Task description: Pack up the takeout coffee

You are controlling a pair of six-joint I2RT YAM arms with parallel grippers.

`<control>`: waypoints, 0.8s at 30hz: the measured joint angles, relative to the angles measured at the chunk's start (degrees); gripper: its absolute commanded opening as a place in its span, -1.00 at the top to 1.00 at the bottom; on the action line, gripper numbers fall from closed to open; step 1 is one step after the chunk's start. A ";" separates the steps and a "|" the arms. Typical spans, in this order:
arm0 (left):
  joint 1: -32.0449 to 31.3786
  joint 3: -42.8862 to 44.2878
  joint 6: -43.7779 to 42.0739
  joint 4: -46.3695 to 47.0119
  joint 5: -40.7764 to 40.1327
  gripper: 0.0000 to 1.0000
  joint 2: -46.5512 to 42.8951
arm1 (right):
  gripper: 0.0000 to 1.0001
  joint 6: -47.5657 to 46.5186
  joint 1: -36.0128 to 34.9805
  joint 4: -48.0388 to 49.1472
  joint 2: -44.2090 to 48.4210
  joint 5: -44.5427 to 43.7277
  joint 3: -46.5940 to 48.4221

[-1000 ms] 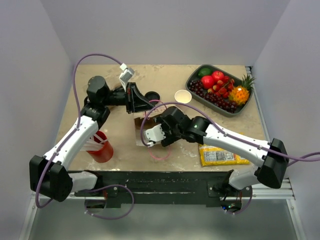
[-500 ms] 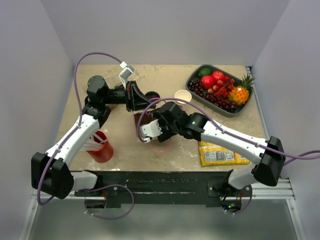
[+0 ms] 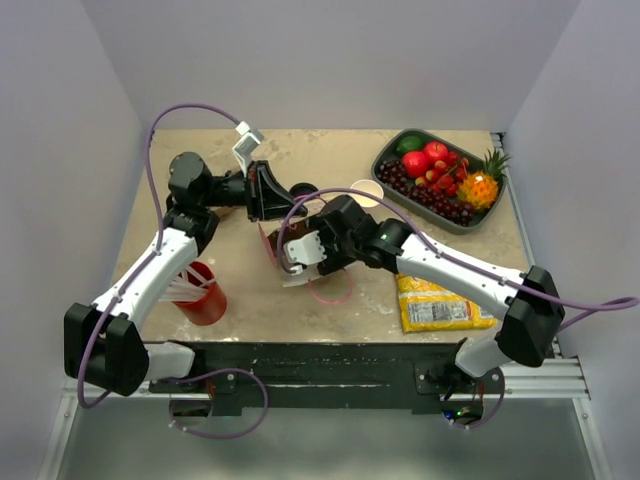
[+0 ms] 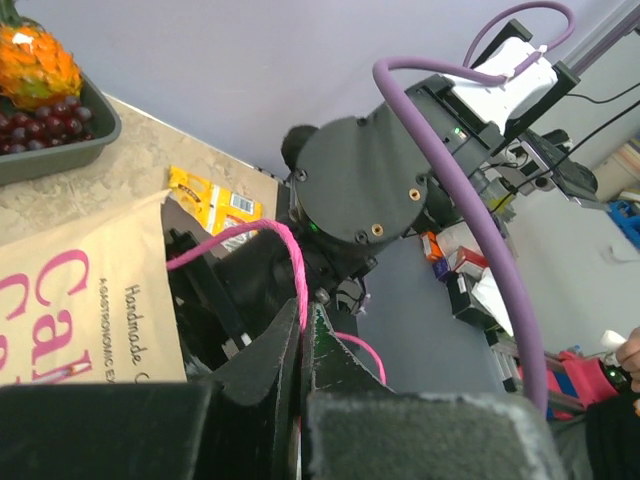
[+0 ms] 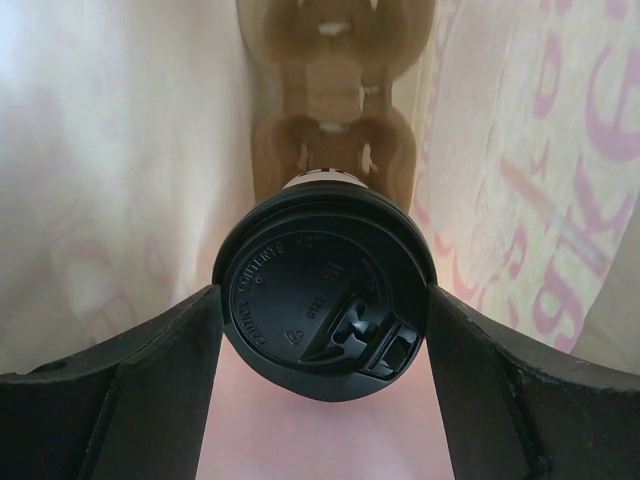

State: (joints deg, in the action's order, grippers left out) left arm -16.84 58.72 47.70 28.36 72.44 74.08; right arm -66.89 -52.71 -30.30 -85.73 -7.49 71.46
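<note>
In the right wrist view the takeout coffee (image 5: pixel 325 290) shows from above as a round black lid with a sliver of white cup under it. My right gripper (image 5: pixel 322 302) is shut on it, a finger against each side of the lid. It hangs inside the paper bag (image 5: pixel 120 150), above a brown cardboard cup carrier (image 5: pixel 335 130) at the bag's bottom. From the top view my right gripper (image 3: pixel 292 256) reaches into the bag's mouth (image 3: pixel 268 240). My left gripper (image 4: pixel 303 320) is shut on the bag's pink cord handle (image 4: pixel 292 262) and holds it up.
A lidless white cup (image 3: pixel 366 192) and a spare black lid (image 3: pixel 303 189) stand behind the bag. A grey tray of fruit (image 3: pixel 392 152) is at the back right, a yellow packet (image 3: pixel 440 310) at the front right, a red cup (image 3: pixel 203 293) at the front left.
My right gripper has moved away from me, deeper into the bag's mouth. My left gripper has hardly moved and still holds the handle. The bag has shifted with my right gripper.
</note>
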 measured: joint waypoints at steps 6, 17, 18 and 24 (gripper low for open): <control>0.02 -1.22 1.33 0.85 1.03 1.00 0.39 | 1.00 -2.16 2.56 1.95 -0.04 2.34 -0.48; 1.70 -3.48 14.95 14.56 3.19 1.00 4.46 | 1.00 -8.09 3.61 4.17 -0.55 7.98 -1.38; 1.84 -3.50 15.93 15.37 3.23 1.00 4.70 | 1.00 -8.41 3.67 4.24 -0.76 8.50 -1.38; 2.36 -3.54 20.79 20.46 3.72 1.00 5.38 | 1.00 -9.90 4.13 4.70 -2.49 10.27 -1.49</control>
State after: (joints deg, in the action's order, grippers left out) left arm -14.48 55.18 68.49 48.82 76.16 79.46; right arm -76.79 -48.58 -25.61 -88.23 2.79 69.97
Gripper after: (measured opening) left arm 0.030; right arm 0.778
